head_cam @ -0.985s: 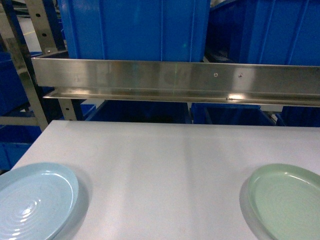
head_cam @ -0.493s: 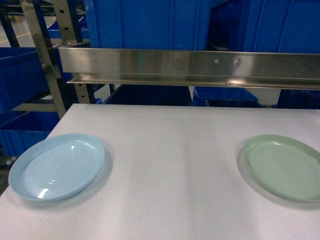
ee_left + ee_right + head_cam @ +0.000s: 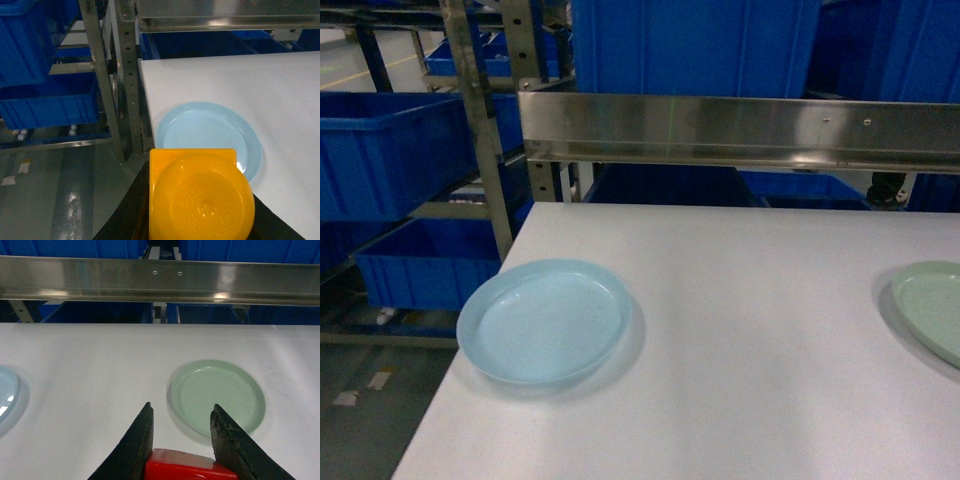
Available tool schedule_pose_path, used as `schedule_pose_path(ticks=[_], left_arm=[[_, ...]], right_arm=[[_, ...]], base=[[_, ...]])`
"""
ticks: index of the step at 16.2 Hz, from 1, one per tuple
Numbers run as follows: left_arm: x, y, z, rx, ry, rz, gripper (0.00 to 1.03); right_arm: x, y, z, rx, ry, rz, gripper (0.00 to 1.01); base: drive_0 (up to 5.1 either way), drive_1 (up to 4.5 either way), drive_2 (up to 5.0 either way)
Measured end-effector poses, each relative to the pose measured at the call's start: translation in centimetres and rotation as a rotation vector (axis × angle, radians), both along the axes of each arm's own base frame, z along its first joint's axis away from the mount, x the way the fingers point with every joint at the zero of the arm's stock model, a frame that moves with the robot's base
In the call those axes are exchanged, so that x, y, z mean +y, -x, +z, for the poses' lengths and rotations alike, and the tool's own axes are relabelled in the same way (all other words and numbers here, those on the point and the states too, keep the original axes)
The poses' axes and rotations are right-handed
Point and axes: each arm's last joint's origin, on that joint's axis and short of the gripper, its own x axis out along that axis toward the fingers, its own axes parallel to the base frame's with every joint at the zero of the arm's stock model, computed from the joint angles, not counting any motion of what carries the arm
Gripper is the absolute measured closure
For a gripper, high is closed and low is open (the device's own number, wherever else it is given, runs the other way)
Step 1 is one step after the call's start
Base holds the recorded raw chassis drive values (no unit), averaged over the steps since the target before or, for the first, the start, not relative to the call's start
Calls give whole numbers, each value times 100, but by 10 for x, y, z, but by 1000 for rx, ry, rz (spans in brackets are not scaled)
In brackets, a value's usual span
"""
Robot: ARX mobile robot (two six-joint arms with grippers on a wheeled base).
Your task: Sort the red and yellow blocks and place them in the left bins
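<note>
Yellow block (image 3: 200,195) hides the left gripper — grip unclear; right gripper (image 3: 181,432) clamps the cut-off red block (image 3: 190,467).

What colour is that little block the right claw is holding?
Bright red. The red block shows best in the right wrist view, pinched in the right gripper.

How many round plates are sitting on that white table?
2. A pale blue plate lies near the table's left edge, and a pale green plate lies on its right side, partly cut off in the head view. Both look empty.
</note>
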Motion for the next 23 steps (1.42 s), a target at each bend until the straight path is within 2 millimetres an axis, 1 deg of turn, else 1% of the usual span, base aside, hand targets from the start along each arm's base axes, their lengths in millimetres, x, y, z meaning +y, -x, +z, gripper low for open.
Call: schedule_pose_path(ticks=[10,23], left_arm=[[0,0,0,0,0,0,76],[0,0,0,2,0,0,76]], right_arm=[[0,0,0,-1,0,0,73],[0,0,0,-2,0,0,73]], base=[[-461,388,88],[-494,238,254]])
